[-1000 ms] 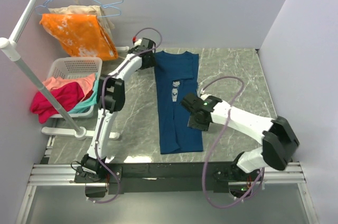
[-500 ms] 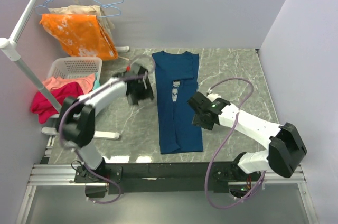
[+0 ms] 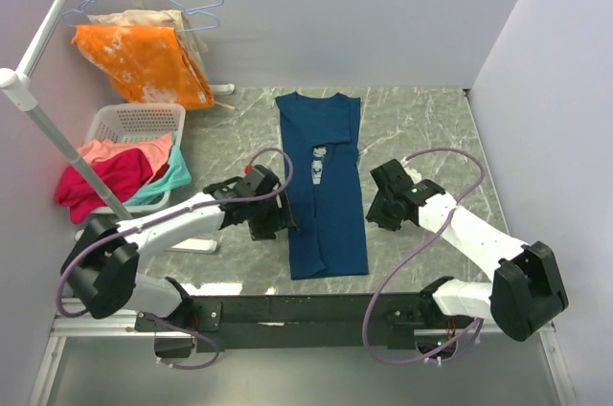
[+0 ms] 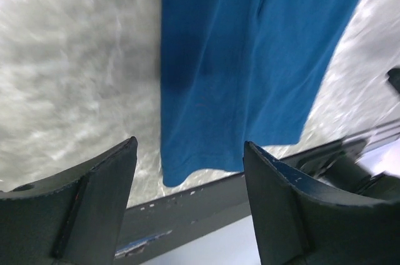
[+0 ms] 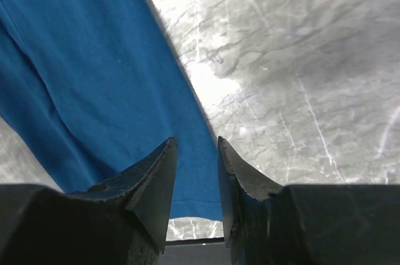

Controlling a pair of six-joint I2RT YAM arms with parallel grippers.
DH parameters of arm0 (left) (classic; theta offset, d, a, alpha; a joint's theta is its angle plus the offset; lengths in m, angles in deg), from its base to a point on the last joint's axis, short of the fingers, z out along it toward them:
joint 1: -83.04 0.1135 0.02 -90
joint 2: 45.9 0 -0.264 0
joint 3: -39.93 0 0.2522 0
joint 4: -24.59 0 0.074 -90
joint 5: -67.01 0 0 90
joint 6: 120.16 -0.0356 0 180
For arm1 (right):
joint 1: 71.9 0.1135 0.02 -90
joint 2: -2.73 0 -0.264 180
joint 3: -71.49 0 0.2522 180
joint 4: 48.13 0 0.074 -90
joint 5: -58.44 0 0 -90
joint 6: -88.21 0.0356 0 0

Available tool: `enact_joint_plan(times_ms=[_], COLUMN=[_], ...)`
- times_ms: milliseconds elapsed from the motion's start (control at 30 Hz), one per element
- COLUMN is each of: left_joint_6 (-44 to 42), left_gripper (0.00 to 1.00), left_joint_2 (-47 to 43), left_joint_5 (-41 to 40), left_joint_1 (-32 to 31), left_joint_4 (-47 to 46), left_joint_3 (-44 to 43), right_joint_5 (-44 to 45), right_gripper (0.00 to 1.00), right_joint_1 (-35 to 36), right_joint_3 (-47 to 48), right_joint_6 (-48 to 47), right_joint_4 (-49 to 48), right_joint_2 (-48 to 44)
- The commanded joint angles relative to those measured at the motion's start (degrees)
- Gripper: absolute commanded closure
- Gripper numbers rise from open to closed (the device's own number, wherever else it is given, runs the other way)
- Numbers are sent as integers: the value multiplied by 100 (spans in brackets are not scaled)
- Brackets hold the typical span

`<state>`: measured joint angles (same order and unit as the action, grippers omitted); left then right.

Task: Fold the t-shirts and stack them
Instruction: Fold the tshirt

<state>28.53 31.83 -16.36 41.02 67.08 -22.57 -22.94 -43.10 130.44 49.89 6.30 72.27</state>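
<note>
A navy blue t-shirt lies on the marble table, folded lengthwise into a long narrow strip with its collar at the far end. Its pale print shows on the chest. My left gripper hovers at the strip's left edge, near the hem. In the left wrist view the left gripper is wide open, and the t-shirt has its lower corner ahead of the fingers. My right gripper sits just off the right edge. In the right wrist view the right gripper is open by a narrow gap over the t-shirt, holding nothing.
A white laundry basket with pink, red and teal garments stands at the left. An orange garment hangs on a rack behind it, and the rack's white pole slants across. A black rail runs along the near table edge.
My left arm swung from the collar end back to the strip's lower left edge. My right gripper slid right, off the cloth to its right edge. Both jaws narrowed somewhat.
</note>
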Motion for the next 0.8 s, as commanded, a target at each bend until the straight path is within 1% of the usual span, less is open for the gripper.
enact_joint_plan(times_ms=[0,100,233,333,400,467,567,633,767], left_joint_6=[177,238,344,292,221,142,177,203,335], left_gripper=[27,27,29,31,32,36,42,46,50], left_joint_2=[224,382,515,558,689,769,831,954,1156], left_joint_5=[154,154,163,163,75,-39,22,31,57], left_joint_1=[-298,-403,-482,-684,-930,-1167,-1369,-1405,-1475], left_joint_4=[-271,-377,-351,-246,70,238,230,203,133], left_joint_3=[48,197,303,285,136,31,74,92,57], right_joint_5=[-221,-221,-212,-186,-186,-194,-247,-291,-387], right_gripper=[58,54,53,53,53,53,54,55,56], right_joint_1=[231,538,952,1180,1242,1313,1374,1418,1488], right_joint_3=[-203,-378,-572,-669,-757,-836,-1020,-1187,-1390], right_joint_6=[-202,-115,79,184,211,228,316,369,466], right_joint_4=[-156,-138,-164,-147,-138,-164,-208,-278,-427], right_joint_2=[104,165,297,332,280,227,183,157,130])
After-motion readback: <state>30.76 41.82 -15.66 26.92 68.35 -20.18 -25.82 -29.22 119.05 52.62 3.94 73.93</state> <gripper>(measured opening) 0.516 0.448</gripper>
